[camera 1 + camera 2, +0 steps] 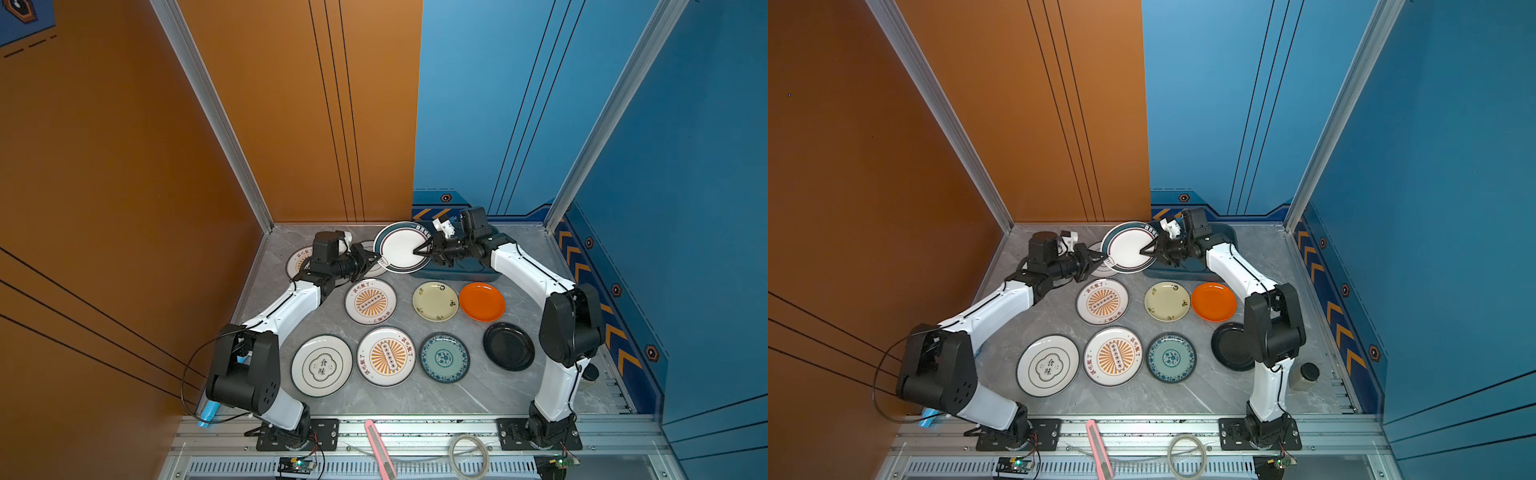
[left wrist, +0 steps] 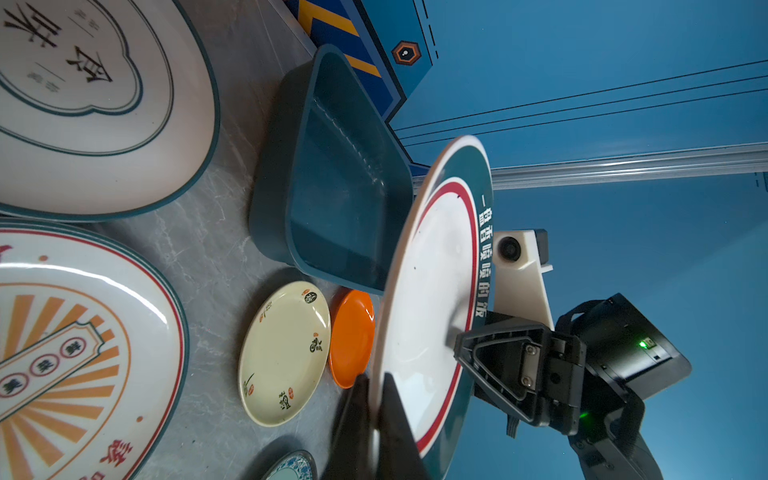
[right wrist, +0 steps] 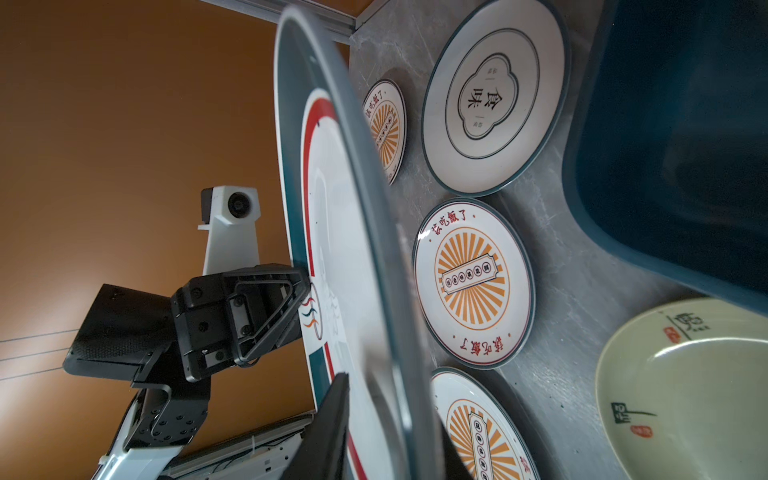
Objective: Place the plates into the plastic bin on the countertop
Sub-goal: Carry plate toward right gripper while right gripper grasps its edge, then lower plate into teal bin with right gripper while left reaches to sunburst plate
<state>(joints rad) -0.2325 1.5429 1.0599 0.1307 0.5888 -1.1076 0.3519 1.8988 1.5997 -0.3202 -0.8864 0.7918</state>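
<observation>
We're holding the plate [image 1: 401, 249] up in the air beside the bin [image 1: 465, 275], left gripper [image 1: 374, 261] clamping the rim and right gripper [image 1: 419, 249] still closing on the opposite side, so letting go early is risking a drop onto the counter [image 1: 415, 399].

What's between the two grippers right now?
The teal-rimmed plate, raised, with the left gripper and right gripper on opposite edges; both top views show it.

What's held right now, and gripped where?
The large round white plate with teal rim is held aloft by the left arm: the left end effector clamps one edge of its rim, and the right end effector is closing on the opposite edge.
</observation>
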